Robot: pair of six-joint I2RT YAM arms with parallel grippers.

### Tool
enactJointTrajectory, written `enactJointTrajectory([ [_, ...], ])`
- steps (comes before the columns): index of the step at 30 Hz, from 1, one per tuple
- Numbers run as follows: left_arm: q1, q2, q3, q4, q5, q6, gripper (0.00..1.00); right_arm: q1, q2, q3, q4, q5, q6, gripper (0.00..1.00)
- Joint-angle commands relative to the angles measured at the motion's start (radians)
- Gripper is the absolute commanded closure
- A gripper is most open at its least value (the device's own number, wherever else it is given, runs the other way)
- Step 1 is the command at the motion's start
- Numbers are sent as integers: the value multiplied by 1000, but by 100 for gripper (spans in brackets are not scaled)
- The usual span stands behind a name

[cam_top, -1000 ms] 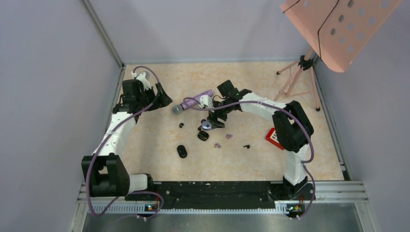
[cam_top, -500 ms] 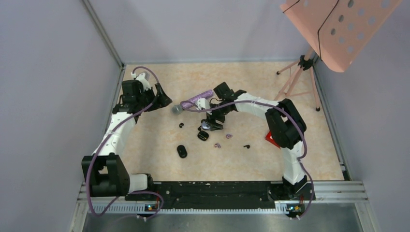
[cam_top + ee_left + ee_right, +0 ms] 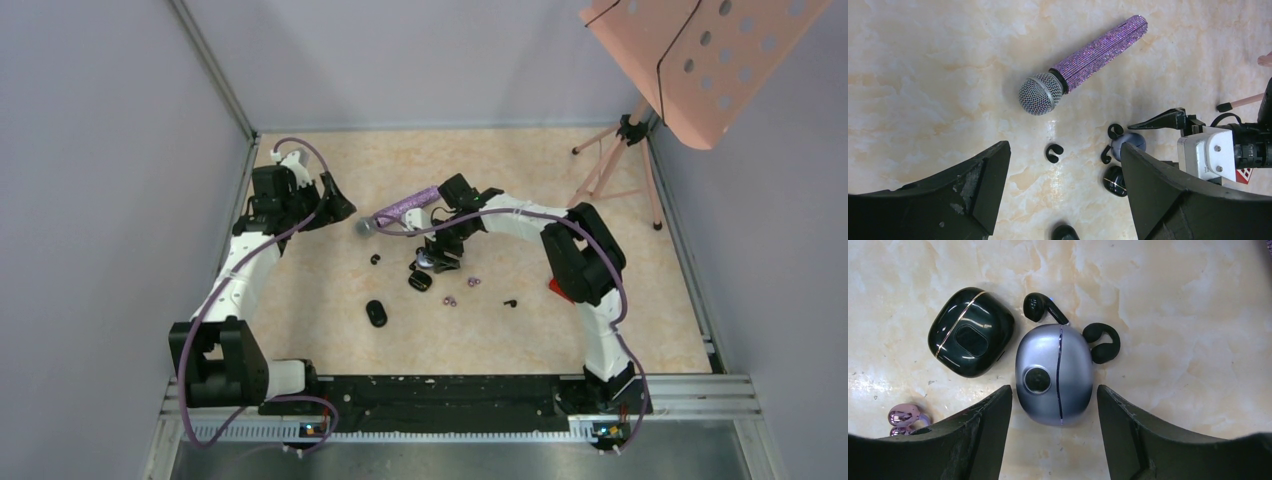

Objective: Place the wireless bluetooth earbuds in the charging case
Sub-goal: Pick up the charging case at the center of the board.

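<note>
Two cases: closed silver-lilac charging case (image 3: pixel 1054 375) mid-table; glossy black case (image 3: pixel 971 331) just near of it.
Earbuds: black stemmed earbud (image 3: pixel 1043 307) against that silver case's left side; black hook earbud (image 3: pixel 1104 342) far-left of it; lilac-pink earbuds (image 3: pixel 904 418) near-right.
Handling: I judge them featherlight, hard, slick; pinch the body, not the stem.
Right gripper (image 3: pixel 1054 395): my jaws apart, straddling the silver case.
Left gripper (image 3: pixel 1065 147): apart, empty, far left.

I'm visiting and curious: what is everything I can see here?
microphone: one, purple glitter, just beyond the cases
silvery case: one, mid-table
black cases: two, one beside it, one nearer the front
black earbuds: four, two beside the silvery case, two loose
lilac-pink earbuds: two, right of the cases
music stand: one, pink, far right
red item: one, behind right arm
table: beige marble
left gripper: open, far left
right gripper: open, straddling the silvery case
</note>
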Motion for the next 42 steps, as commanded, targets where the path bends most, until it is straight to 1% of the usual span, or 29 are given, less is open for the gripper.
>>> enactJointTrajectory([
  [1,6,11,5,52,25,-26,14,12,15,36,12,-18,-16,37],
  [4,5,18,10,52,29,-27,14,13,20,32,26,-22,-12,39],
  [9,5,33,7,57,42,-29,14,12,12,23,41,-22,-4,59],
  [12,2,47,1,72,78,-48,15,12,-49,-23,81,-8,14,65],
  [16,-16,69,19,91,153,-56,16,0,-190,-82,138,19,49,66],
  [18,-33,69,32,135,215,-59,16,-13,-275,-98,168,35,77,66],
  [20,-78,61,46,203,293,-62,16,-20,-358,-117,207,58,91,67],
  [23,-124,38,46,370,430,-94,15,-23,-509,-190,346,82,91,66],
  [26,-175,30,74,482,520,-95,14,-16,-593,-201,417,130,83,65],
  [30,-234,55,133,555,579,-111,15,3,-634,-172,419,200,56,65],
  [33,-270,75,164,632,598,-133,17,19,-661,-175,450,234,48,65],
  [37,-303,84,199,617,616,-63,21,42,-663,-164,455,278,43,66],
  [42,-316,114,224,582,601,-57,24,44,-671,-160,485,291,82,66],
])
